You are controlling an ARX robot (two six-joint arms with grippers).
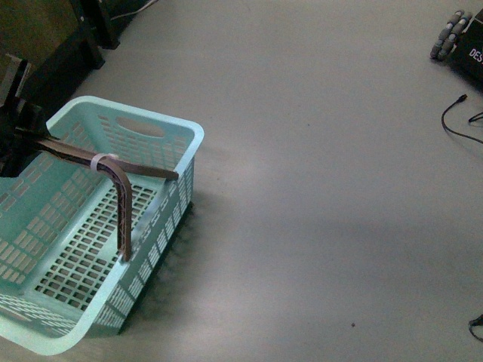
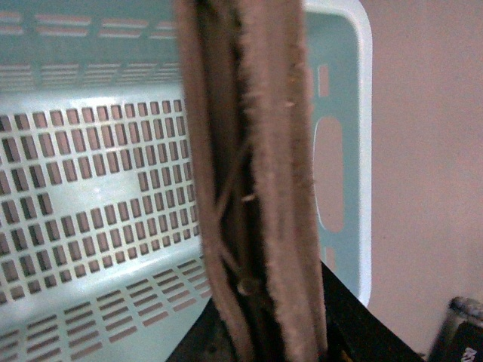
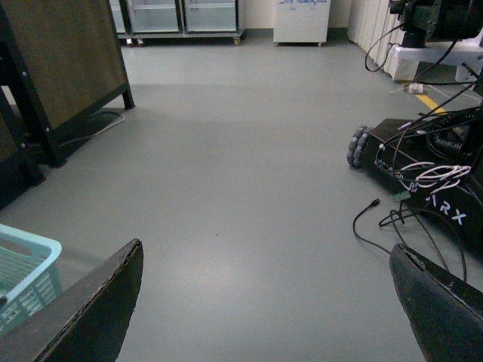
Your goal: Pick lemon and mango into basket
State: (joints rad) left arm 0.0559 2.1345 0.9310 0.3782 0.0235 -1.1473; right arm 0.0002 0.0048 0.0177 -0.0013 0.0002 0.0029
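**Left gripper holds the basket handle, right gripper is wide**

The basket [image 1: 113, 130] sits on the grey floor [image 1: 317, 188], on the robot's left side. It is light teal with lots of little slots. You can see its slotted bottom in the front view.

The left gripper [image 1: 29, 139] is at the far left edge of the front view. It is closed around the brown handle [image 1: 124, 204] of the basket. The handle is up, over the basket, not lying on the rim. A white tie [image 1: 102, 160] is wrapped around the handle near its bend. In the left wrist view the handle fills the middle, very close and a bit blurry, with the basket's slots behind it.

The right gripper [image 3: 264, 253] is wide and holds nothing. Its two dark fingers [image 3: 98, 309] show in the right wrist view, far apart, with bare floor between them. One corner of the basket peeks in beside one finger.

A black cart with small wheels [image 3: 423, 158] stands on the floor, well apart from the basket. A thin black cable [image 1: 453, 121] lies near it. A dark brown cabinet [image 3: 68, 53] stands farther back.
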